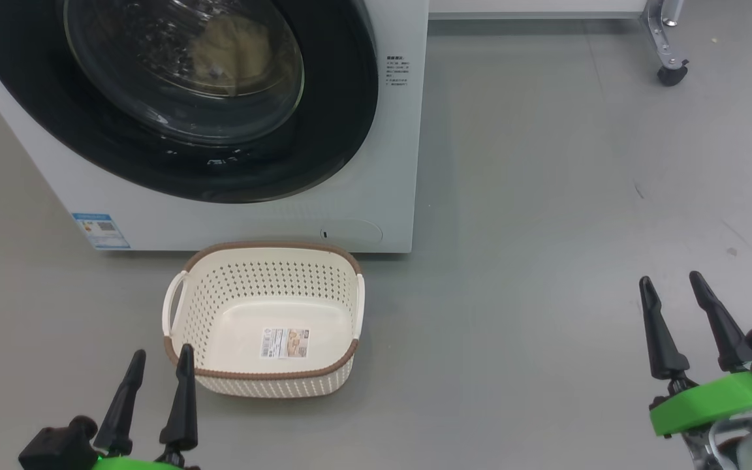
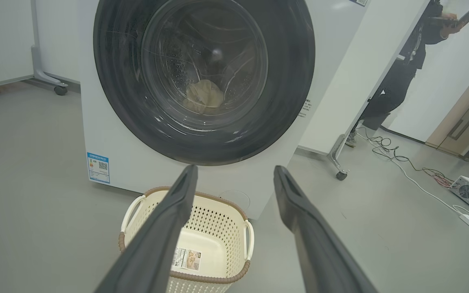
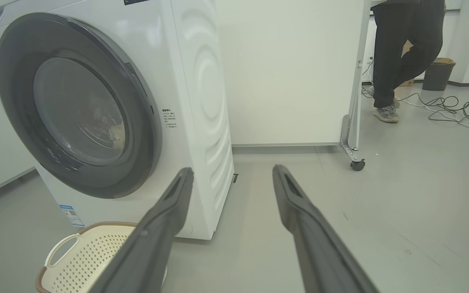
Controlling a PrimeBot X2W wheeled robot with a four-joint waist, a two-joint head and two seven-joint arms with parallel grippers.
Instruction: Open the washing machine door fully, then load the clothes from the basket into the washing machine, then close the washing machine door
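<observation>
Washing machine (image 1: 389, 163): white casing, with a blue label (image 1: 100, 230) at the lower corner. Washing machine door (image 1: 337, 130): glossy black ring, clear glass centre; pale cream-yellow clothes (image 1: 235, 49) visible behind the glass. Basket (image 1: 271, 281): cream, diamond-perforated walls, brown woven rim, white handles. Floor (image 1: 546, 261): plain grey. Left tool (image 1: 162, 350) and right tool (image 1: 670, 277): black fingers on bright green mounts.

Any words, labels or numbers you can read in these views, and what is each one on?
Nothing can be quoted: all the print is too small or blurred.
Blue label, lower corner of the washing machine front: unreadable.
Dark print block, beside the washing machine door: unreadable.
Paper label on the floor of the basket: unreadable.
</observation>
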